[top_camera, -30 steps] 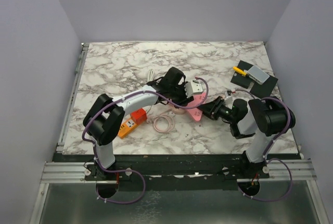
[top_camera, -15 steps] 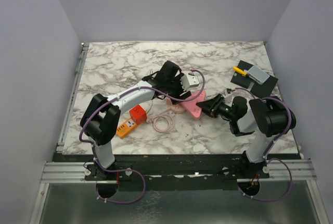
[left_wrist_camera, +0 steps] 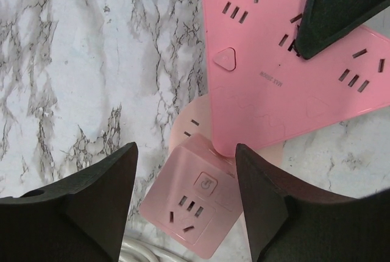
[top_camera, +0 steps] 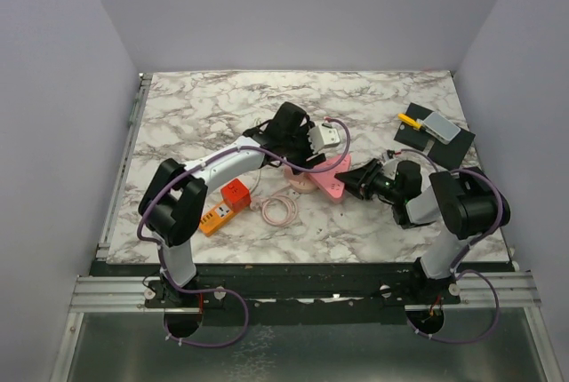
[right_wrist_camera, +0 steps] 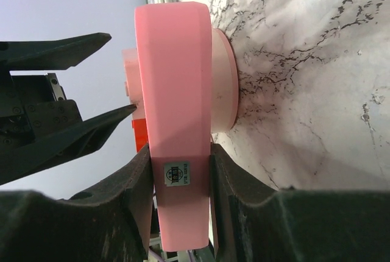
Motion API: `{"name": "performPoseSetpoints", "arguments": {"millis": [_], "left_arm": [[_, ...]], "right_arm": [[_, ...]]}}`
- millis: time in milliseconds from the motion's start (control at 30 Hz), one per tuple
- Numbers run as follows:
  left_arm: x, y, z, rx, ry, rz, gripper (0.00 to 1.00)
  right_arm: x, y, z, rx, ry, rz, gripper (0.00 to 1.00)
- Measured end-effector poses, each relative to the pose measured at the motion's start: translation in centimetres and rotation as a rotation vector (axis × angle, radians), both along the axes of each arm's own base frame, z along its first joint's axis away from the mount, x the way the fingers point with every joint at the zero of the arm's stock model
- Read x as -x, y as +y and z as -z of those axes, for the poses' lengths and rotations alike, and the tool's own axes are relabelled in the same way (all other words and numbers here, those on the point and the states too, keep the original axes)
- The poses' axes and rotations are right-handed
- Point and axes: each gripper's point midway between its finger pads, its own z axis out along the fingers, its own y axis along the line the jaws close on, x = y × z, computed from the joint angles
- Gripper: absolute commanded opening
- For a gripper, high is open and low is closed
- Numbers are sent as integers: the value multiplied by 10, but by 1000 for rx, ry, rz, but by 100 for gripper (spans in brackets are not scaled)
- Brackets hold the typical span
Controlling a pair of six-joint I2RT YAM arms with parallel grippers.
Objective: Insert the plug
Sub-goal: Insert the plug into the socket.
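Observation:
A pink triangular power strip [top_camera: 331, 178] is held up over the table's middle, its sockets facing up in the left wrist view [left_wrist_camera: 286, 85]. My right gripper [top_camera: 354, 182] is shut on its edge, and the strip shows edge-on between the fingers [right_wrist_camera: 177, 91]. A pink cube socket [left_wrist_camera: 192, 213] sits by a pale round base [left_wrist_camera: 189, 131] beside the strip. My left gripper [left_wrist_camera: 186, 152] hangs open above the cube, its fingers either side and apart from it; it also shows in the top view [top_camera: 300, 166]. A white cable coil [top_camera: 280, 210] lies nearby. I cannot make out the plug itself.
An orange power strip [top_camera: 220, 213] with a red cube [top_camera: 236, 194] lies left of the coil. A black pad [top_camera: 434, 133] carrying a grey and yellow piece sits at the far right. The right gripper's dark finger [left_wrist_camera: 341, 6] overlaps the pink strip's side.
My left gripper has pulled back a little toward the far left. My right gripper has kept the pink strip about where it was.

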Motion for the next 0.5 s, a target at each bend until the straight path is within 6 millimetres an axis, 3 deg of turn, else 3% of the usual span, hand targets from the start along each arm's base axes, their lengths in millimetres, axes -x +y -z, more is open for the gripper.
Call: {"name": "performPoseSetpoints", "arguments": {"millis": [300,500], "left_arm": [[4,-17,17,-36,-23,71,62],[12,-32,20,-77,-89,147,46]], "right_arm": [[-3,-5,4,39,33,33,16],[-3,-6,12,53,52,44,16]]}}
